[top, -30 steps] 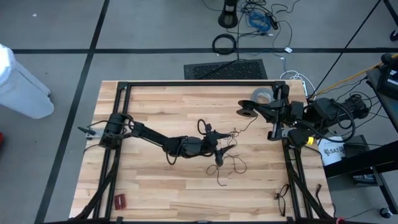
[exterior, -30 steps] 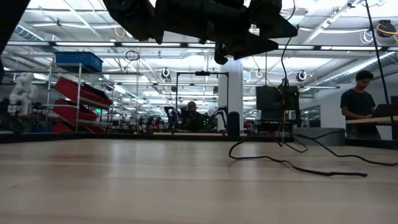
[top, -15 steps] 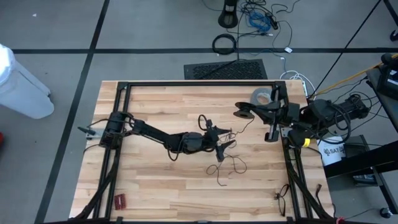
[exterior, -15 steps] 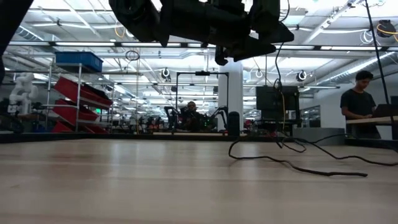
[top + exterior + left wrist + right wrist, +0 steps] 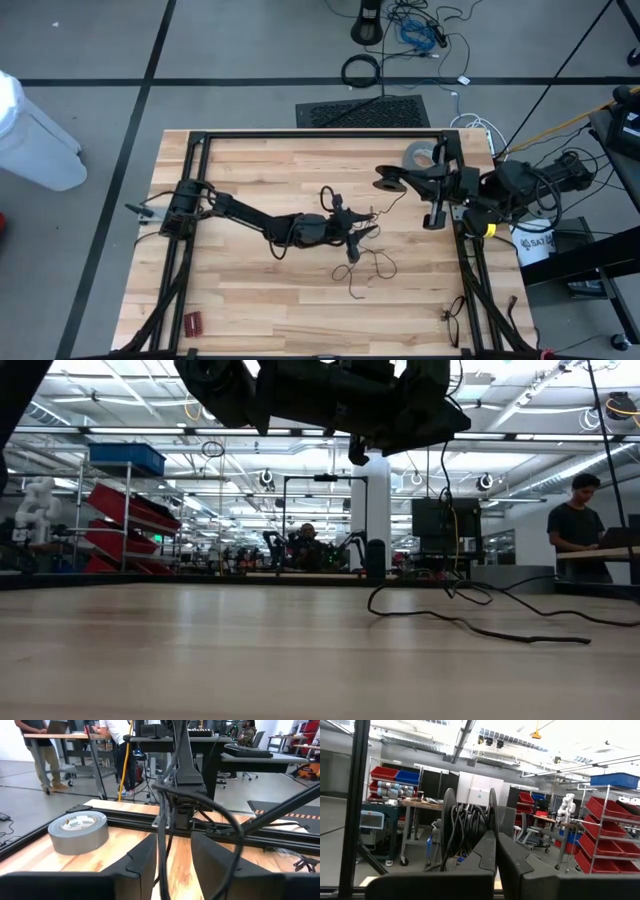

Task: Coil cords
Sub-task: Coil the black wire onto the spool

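The thin black wire (image 5: 372,262) lies in loose loops on the table's middle, and also shows in the low view (image 5: 470,622). One strand rises to my two grippers. My left gripper (image 5: 352,228) is over the table's middle, open, with the wire (image 5: 163,825) running up through its gap. My right gripper (image 5: 385,180) is at the far right, shut, with a coil of black wire turns (image 5: 465,835) just past its fingertips. I see no bluish-green spot. My left gripper has the wire strand (image 5: 162,851) running through the gap between its fingers, close to one finger (image 5: 145,865); whether it touches, I cannot tell. My right gripper carries the wire coil (image 5: 462,840) at its shut fingertips, clear of the table. The fingers (image 5: 487,852) hide the place of contact. The fingers lie level, pointing toward the table's left.
A grey tape roll (image 5: 422,155) lies at the far right corner, behind my right gripper; it also shows in the left wrist view (image 5: 77,832). Black frame rails (image 5: 320,135) run round the table. A small red thing (image 5: 192,322) lies near left, a small black thing (image 5: 452,318) near right.
My right gripper has gone a little toward the table's left edge with the coil. The strand hanging from it has shifted with it, while the loops on the table stay where they were.
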`<state>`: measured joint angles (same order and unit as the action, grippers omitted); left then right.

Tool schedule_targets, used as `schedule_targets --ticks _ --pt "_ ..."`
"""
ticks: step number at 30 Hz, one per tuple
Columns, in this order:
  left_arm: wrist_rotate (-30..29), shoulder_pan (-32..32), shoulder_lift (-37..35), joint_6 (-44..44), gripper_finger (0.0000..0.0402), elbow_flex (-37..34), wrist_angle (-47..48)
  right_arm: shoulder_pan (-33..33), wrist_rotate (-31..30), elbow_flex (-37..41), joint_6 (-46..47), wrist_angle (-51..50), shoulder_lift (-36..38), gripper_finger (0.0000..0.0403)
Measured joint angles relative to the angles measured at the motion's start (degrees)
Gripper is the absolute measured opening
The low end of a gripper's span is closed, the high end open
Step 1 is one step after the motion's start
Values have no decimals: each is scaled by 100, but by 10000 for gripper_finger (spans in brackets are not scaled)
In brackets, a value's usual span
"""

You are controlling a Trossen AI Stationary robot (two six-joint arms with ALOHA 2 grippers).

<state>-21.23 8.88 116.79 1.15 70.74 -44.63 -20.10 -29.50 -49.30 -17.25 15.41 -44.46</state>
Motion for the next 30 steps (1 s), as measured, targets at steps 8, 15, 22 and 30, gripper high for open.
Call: schedule_targets --ticks 8,15,22,30 --pt "24 0 0 -14 119 2 3 0 137 -2 0 111 -124 0" --pt "177 2 0 -153 50 2 12 0 135 -2 3 110 -143 0" --pt "170 174 -16 -149 11 4 295 0 94 -2 -104 98 -121 0" --pt "-768 789 -64 -61 4 9 968 0 85 -2 -168 -13 90 0"
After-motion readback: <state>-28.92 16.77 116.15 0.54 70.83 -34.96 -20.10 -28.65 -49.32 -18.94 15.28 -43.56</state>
